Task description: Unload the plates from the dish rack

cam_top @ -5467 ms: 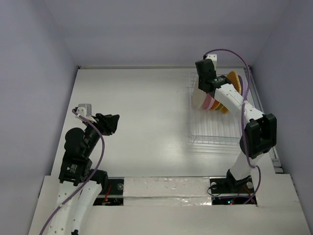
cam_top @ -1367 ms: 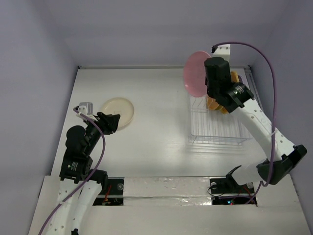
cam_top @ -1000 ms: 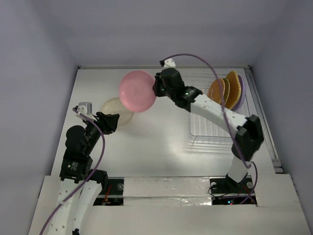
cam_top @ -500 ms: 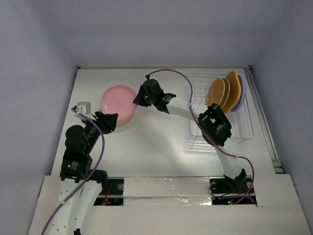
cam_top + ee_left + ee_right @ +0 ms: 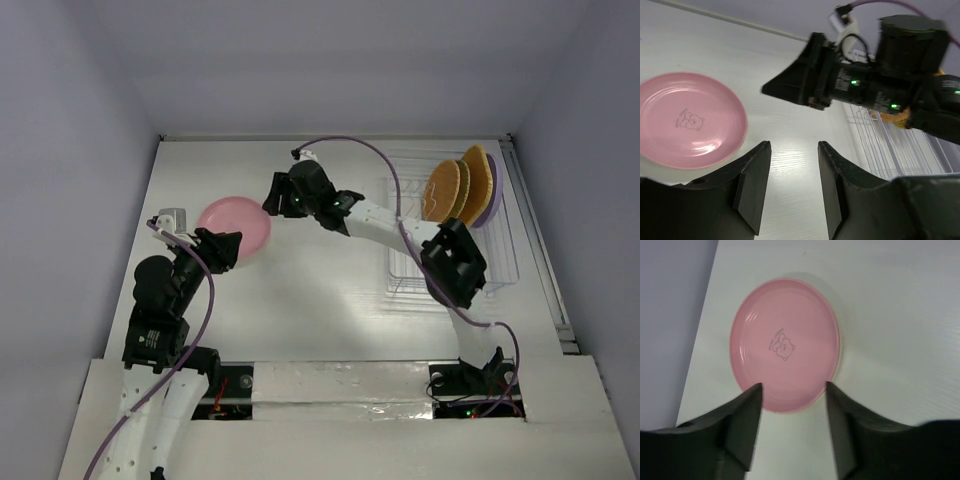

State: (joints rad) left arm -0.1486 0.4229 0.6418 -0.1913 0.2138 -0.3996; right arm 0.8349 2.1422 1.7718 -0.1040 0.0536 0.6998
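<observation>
A pink plate [image 5: 233, 224] with a bear print lies flat on the table at the left, on top of a cream plate whose rim just shows [image 5: 841, 354]. My right gripper [image 5: 270, 203] is open and empty, just above the pink plate's [image 5: 785, 345] right edge, fingertips [image 5: 754, 390] apart from it. My left gripper [image 5: 230, 248] is open and empty beside the pink plate [image 5: 687, 120]. The white wire dish rack [image 5: 445, 262] stands at the right. At its far end orange and yellow woven plates [image 5: 445, 190] and a purple plate [image 5: 491, 195] stand upright.
My right arm [image 5: 390, 222] stretches across the middle of the table from the rack side. It fills the upper part of the left wrist view [image 5: 865, 85]. The grey side walls close in the table on the left and right.
My right gripper lifted the pink plate out of the rack, carried it left across the table, laid it on the cream plate and opened. The left arm has stayed still.
</observation>
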